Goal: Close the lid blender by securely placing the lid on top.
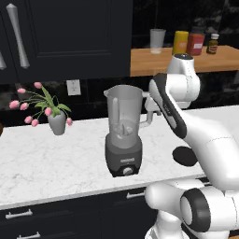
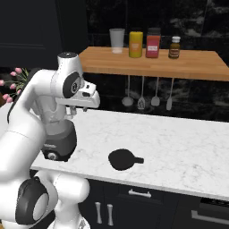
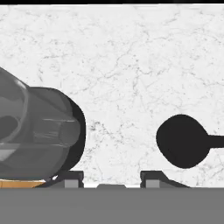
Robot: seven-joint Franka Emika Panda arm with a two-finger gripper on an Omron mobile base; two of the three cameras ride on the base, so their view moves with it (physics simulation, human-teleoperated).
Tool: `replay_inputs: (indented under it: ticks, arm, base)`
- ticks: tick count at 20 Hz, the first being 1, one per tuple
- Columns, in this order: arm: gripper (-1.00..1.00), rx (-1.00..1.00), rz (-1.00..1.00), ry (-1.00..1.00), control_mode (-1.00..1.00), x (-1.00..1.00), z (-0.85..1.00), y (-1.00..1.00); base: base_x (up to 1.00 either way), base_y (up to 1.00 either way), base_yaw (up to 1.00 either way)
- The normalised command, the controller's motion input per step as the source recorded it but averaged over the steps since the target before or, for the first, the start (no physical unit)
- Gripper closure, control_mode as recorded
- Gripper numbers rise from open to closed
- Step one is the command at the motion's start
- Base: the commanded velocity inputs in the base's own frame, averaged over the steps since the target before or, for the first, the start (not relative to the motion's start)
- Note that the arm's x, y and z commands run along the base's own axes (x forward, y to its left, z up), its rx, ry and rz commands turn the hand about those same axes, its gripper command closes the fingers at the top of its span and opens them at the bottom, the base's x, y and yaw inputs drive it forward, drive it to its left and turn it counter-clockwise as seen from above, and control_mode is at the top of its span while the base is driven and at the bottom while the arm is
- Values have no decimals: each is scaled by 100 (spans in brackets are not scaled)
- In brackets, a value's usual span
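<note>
No text can be read anywhere. The red jar (image 2: 153, 43) and small brown bottle (image 2: 174, 47) on the shelf (image 2: 197, 62) carry labels, and the blender (image 1: 123, 135) base has a faint mark, all too blurred to make out.

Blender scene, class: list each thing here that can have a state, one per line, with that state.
Blender: upright on the counter, jar mouth open, no lid on.
Lid: flat on the counter, apart from the blender, not held.
Gripper: above the counter, jaws apart, holding nothing.
Glass: upright on the wooden shelf.
Drawers: shut.
</note>
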Motion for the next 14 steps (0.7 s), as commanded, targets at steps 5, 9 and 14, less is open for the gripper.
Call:
replay_inputs:
  ticks: [5,9,14]
  arm:
    - [-100,0,1,-9,-100,-19,-3,-7]
    - [-100,1,23,-50,-100,-84,-9,-91]
    - [-100,5,37,-41,-100,-58,-22,-100]
  base:
    - [0,0,0]
    - [0,0,0]
    - [0,0,0]
